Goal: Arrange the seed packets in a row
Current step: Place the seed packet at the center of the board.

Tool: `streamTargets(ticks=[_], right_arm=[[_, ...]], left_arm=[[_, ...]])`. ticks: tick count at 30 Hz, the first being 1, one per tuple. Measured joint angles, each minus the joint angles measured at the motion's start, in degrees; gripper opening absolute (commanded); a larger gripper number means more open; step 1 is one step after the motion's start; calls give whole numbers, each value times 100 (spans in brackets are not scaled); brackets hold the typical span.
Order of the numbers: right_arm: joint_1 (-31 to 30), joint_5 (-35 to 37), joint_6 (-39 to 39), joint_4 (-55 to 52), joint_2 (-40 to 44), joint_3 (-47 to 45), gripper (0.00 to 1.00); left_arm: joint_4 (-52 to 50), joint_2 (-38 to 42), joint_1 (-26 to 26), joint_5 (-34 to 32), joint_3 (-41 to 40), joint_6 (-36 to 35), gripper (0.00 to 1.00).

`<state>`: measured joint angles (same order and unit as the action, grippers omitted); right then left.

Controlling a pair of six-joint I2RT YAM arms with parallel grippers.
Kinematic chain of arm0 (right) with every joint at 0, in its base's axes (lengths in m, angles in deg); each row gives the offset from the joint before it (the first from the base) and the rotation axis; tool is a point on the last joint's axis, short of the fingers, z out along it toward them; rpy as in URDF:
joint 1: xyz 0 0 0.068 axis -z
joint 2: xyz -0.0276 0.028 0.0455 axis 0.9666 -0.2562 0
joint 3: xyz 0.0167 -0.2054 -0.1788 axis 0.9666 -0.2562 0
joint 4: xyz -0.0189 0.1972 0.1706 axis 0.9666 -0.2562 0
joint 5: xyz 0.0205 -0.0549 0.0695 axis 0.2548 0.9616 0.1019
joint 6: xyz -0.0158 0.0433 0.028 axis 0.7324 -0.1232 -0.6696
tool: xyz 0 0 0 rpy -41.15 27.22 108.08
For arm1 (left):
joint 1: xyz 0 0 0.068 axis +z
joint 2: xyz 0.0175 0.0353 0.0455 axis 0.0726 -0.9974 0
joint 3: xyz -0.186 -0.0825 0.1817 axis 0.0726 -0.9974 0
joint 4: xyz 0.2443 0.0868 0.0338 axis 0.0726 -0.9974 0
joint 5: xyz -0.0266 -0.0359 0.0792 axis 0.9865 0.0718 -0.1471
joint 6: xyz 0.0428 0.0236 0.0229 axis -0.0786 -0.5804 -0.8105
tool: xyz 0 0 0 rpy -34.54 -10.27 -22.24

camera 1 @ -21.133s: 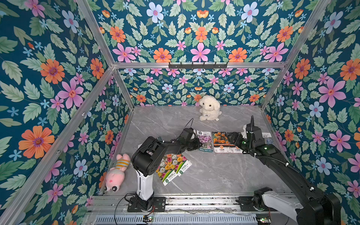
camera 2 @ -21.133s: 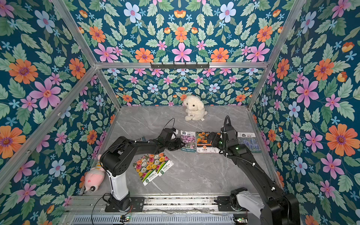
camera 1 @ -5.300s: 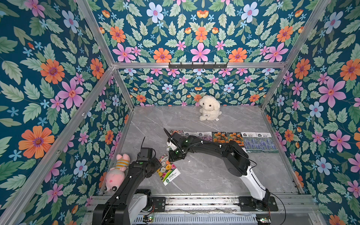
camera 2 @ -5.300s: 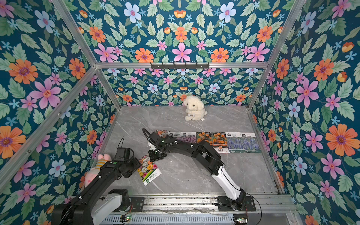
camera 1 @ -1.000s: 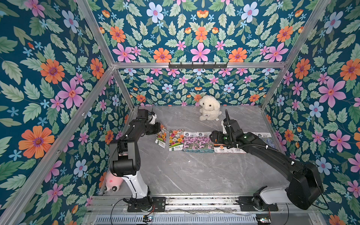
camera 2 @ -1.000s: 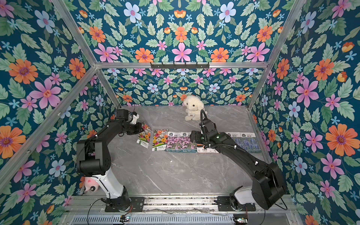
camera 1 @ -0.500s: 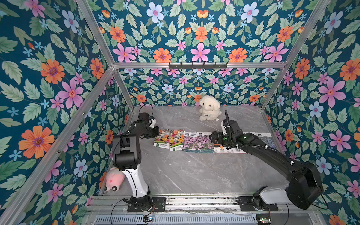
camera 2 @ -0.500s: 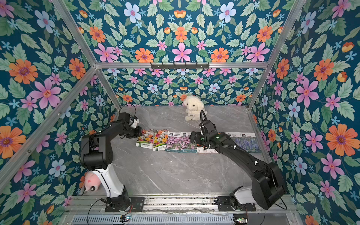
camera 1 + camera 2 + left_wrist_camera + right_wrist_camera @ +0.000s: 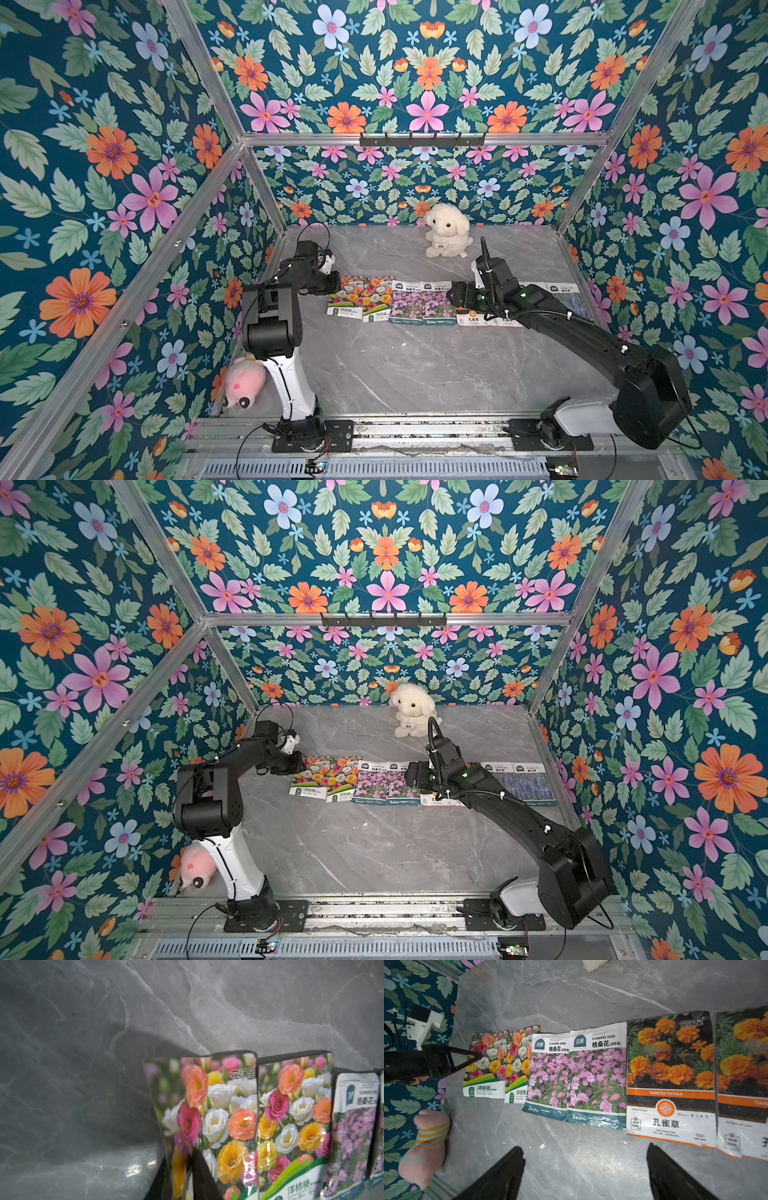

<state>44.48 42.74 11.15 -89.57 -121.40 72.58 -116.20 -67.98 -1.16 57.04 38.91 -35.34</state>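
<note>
Compared with one second ago, the last multicolour packet point(image 9: 347, 297) is no longer lifted and tilted in the left gripper point(image 9: 477, 1057); now it lies flat.

Nearest to the camera, far in front of the white plush dog point(image 9: 446, 230) and to its left, the pink toy point(image 9: 243, 380) lies against the wall.

Closer to the dog, but well apart from it, the seed packets point(image 9: 374, 785) form one line across the grey table point(image 9: 415, 374). Left of the dog lie the last multicolour packet, at the outer end, and the second multicolour packet point(image 9: 376, 299) touching it. In front of the dog are two pink packets point(image 9: 419, 303). Right of the dog come two orange packets point(image 9: 670, 1076), mostly hidden under the right arm in both top views, and then two lavender packets point(image 9: 528, 785).

The left gripper has its fingertips at the outer edge of the last multicolour packet; I cannot tell if it pinches this edge or has let go. The right gripper point(image 9: 583, 1146) is spread wide and empty, in front of the dog near the orange packets.

I judge the task almost finished: all eight packets are in the row. What is left is that the left arm moves away, and perhaps a small straightening of the multicolour pair.
</note>
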Motion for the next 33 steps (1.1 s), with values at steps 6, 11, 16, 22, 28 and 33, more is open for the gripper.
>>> streamTargets(ticks=[6,11,16,22,28,33], right_arm=[[0,74,-74,-4,76,-13,98],[0,450,-74,-127,227,146,99],[52,1320,216,-175,498,396,99],[474,2610,957,490,1139,-76,99],[1228,3287,1587,1853,2076,-1563,99],[1711,3569,1928,2734,2800,-2791,99]], left_arm=[[-133,85,-2,-398,181,4,57],[-232,485,0,-1084,358,166,76],[-92,1292,-2,-1604,295,466,89],[1069,2645,4,-2039,-940,787,100],[2767,3519,9,-2385,-2656,1154,100],[4256,3825,9,-2717,-3989,1355,99]])
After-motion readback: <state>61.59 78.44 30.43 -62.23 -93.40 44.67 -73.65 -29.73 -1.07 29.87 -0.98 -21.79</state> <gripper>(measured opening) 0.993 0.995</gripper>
